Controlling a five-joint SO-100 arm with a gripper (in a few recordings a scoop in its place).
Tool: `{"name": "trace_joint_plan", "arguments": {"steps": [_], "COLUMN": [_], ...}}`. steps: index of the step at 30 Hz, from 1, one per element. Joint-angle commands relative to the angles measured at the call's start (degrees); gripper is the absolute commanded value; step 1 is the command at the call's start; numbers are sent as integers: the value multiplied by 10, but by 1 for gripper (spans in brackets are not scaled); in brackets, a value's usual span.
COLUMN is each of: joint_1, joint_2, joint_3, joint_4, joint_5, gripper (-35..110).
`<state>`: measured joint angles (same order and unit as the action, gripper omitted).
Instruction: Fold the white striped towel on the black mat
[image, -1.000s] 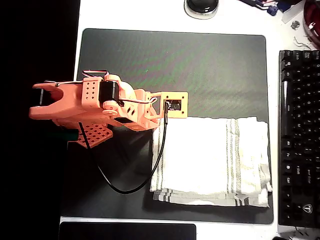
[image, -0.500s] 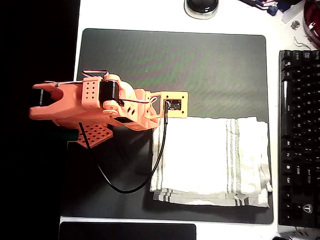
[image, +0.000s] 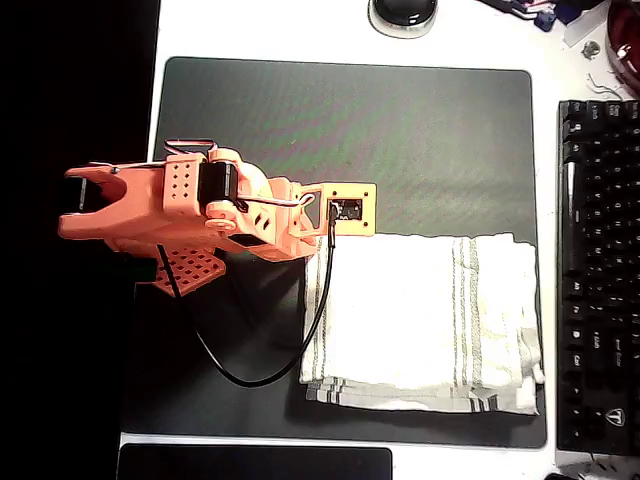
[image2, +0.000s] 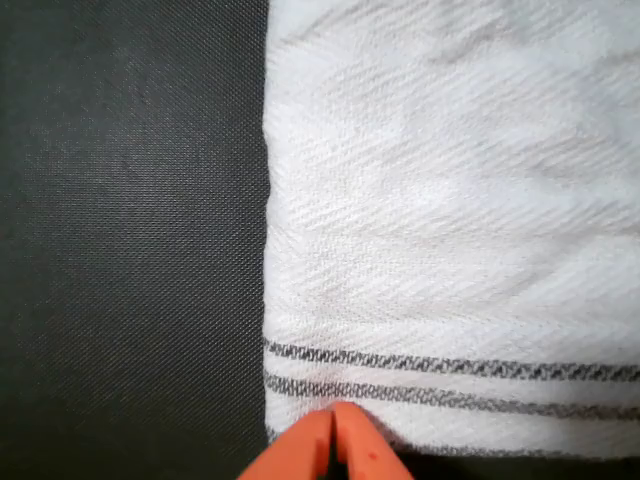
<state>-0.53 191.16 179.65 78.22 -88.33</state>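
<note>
Since my orange pincer (image2: 335, 445) sits pressed together, empty, at the folded off-white striped cloth towel's (image: 425, 320) edge, reopening there risks snagging layers.

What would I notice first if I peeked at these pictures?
The bright orange robot arm at the left of the overhead view, reaching over the black mat. Next, the white striped towel, folded at the mat's lower right, with the gripper tips shut at its striped edge in the wrist view.
</note>
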Motion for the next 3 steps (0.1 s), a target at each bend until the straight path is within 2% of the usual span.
{"name": "trace_joint_plan", "arguments": {"steps": [1, 3], "joint_1": [-6, -6], "joint_2": [13, 13], "joint_3": [12, 12], "joint_4": [14, 14], "joint_5": [-4, -4], "gripper": [0, 0]}}
